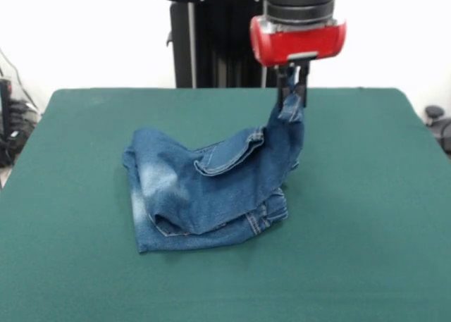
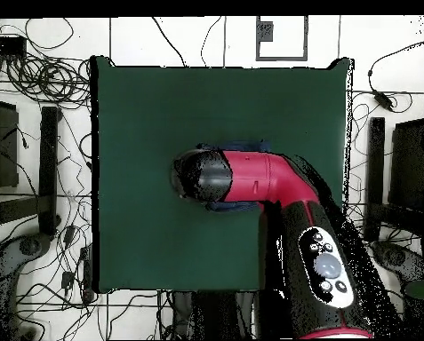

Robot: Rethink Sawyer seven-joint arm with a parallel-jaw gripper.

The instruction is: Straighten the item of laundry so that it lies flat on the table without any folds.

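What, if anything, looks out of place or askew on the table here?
Only the jeans stand out: they lie bunched in layers mid-table, one part pinched in the gripper and lifted into a peak. Nothing looks spilled or damaged. In the overhead view the arm hides most of them.

Bright even light, soft shadows, slight blur

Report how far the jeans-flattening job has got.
Done: the gripper is shut on one part of the jeans and holds it up off the table. In hand: that pinched part hangs from the gripper as a raised peak. Left: nearly everything, since the rest lies bunched in overlapping folds, nowhere near flat. In the overhead view the arm covers most of them.
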